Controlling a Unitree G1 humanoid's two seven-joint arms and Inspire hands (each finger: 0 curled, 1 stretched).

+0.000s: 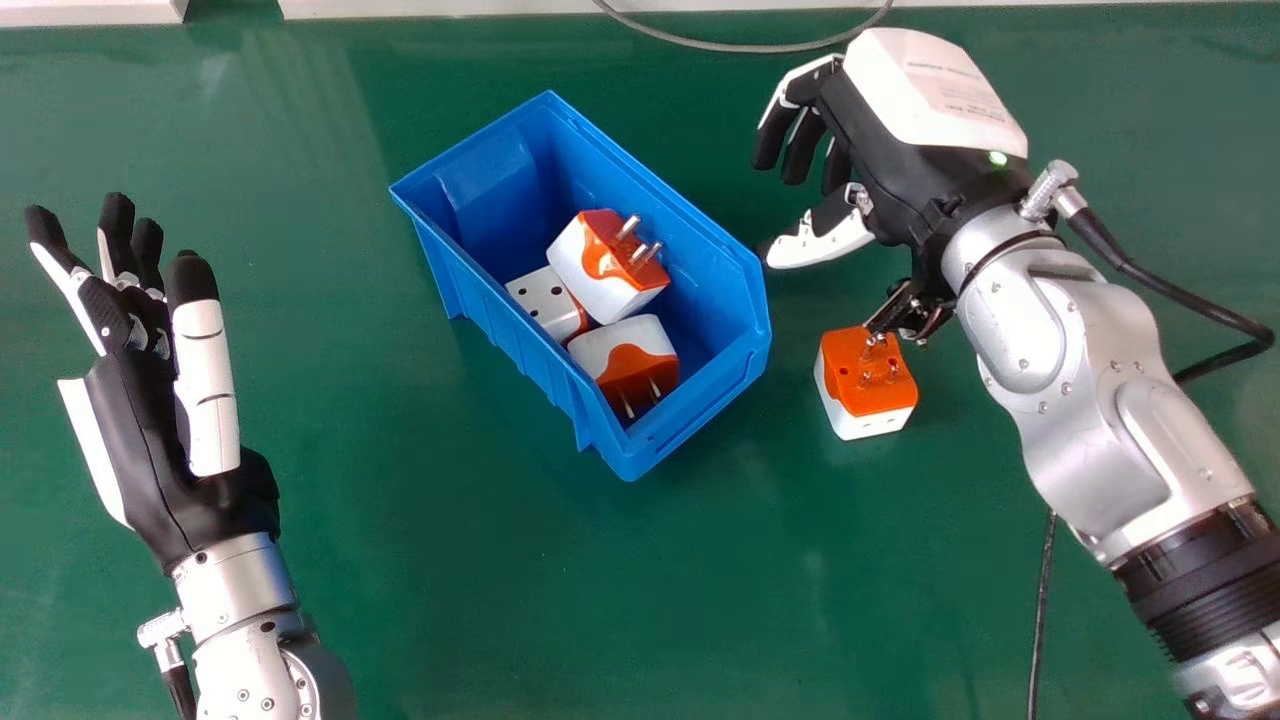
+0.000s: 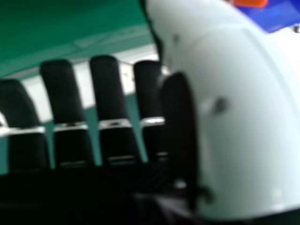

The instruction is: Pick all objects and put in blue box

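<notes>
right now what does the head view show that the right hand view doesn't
Head view: the open left hand, the loose orange and white adapter near the blue box, the three adapters inside it, and the silver right forearm.

Right hand view: a close look at the palm side of the right hand's fingers, with the white thumb large beside them.

Both: the right hand, the green table, part of the blue box, and something orange; I can't tell which adapter the orange bit belongs to.
</notes>
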